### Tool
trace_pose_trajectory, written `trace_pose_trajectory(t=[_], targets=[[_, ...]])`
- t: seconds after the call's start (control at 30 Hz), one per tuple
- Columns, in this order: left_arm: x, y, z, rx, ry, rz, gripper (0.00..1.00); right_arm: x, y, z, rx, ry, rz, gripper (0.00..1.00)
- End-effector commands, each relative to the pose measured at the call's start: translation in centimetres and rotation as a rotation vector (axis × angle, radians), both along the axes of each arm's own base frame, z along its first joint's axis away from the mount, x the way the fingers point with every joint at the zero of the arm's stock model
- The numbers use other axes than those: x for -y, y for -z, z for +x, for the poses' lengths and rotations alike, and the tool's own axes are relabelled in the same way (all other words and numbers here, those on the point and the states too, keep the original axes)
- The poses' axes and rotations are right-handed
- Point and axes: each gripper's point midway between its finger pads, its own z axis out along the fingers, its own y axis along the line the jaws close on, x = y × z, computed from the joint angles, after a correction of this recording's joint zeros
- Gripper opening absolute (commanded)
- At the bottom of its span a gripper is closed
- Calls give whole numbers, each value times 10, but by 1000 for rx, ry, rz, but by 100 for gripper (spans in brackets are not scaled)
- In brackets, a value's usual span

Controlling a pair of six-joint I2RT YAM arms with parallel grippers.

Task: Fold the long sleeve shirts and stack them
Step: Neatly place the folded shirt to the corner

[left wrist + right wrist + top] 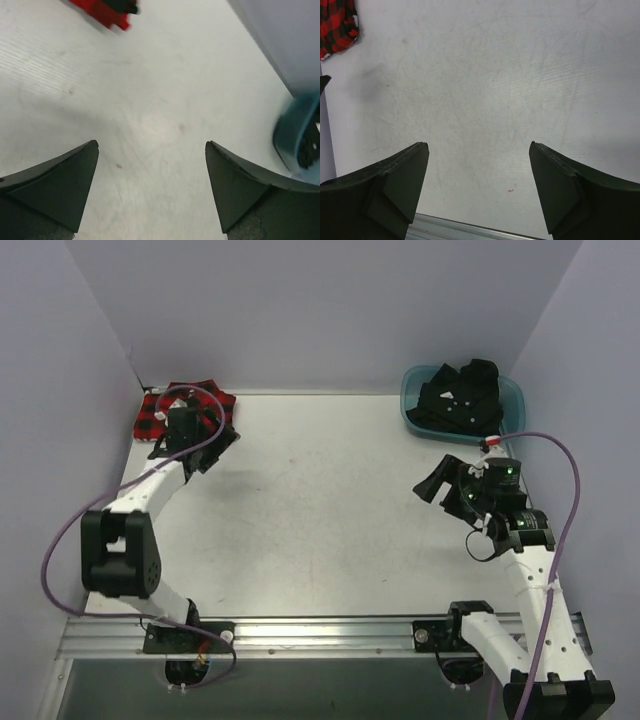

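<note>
The red-and-black check flannel shirt [158, 412] lies folded in the far left corner of the tabletop [320, 510], close against the left wall [60, 390] and the back wall [320, 310]. The plain black shirt [462, 392], with a few small white marks, is heaped in a teal tub [411, 392] at the far right corner, and its cloth rises above the rim.

The left end effector [152, 145] hangs just in front of the flannel, which it partly hides in the overhead view. Its fingers are spread wide with only bare surface between them. The right end effector [479, 145] hovers near the tub, on its near side, equally wide and holding nothing.

The tabletop is white and matte, marked with faint scratches, scuffs and a few dark specks, and a small red fleck [510, 190] shows in the right wrist view. Pale lavender walls close it in on three sides. An aluminium rail [320, 632] runs along the near edge, carrying both arm bases, and purple cables [565, 500] loop from each arm.
</note>
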Motion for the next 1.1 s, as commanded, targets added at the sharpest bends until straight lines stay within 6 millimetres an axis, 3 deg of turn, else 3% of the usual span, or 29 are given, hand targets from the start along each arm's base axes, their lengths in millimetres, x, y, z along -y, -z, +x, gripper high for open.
trace_pose_trajectory(t=[0.0,0.07,0.1,0.17,0.2,0.27,0.3,0.4,0.5,0.6,0.63,0.77,1.07], targets=[[22,-114,-52,250,109,163,97,18,-29,-12,58,51,-91,84],[18,-134,-87,280,163,279,98,24,-38,-21,66,70,-115,86],[9,-172,-113,372,162,333,97,26,-41,-28,63,75,-122,86],[-4,-189,-153,385,159,387,98,30,-47,-36,73,70,-153,89],[-19,-214,-187,441,133,439,97,36,-55,-43,83,90,-181,91],[-35,-234,-223,497,99,488,97,44,-64,-52,106,108,-221,93],[-49,-255,-254,577,47,523,97,54,-73,-61,133,136,-267,96],[-71,-263,-309,630,-21,560,97,72,-89,-79,205,201,-340,99],[-88,-258,-347,700,-73,581,97,94,-100,-97,301,304,-403,100],[-99,-245,-365,738,-110,603,97,110,-100,-107,361,367,-459,100],[-100,-242,-367,742,-114,602,97,114,-89,-107,348,365,-490,100],[-103,-220,-363,723,-132,601,97,121,-77,-112,407,395,-509,100],[-112,-203,-360,771,-233,574,98,125,-60,-121,556,433,-489,100]])
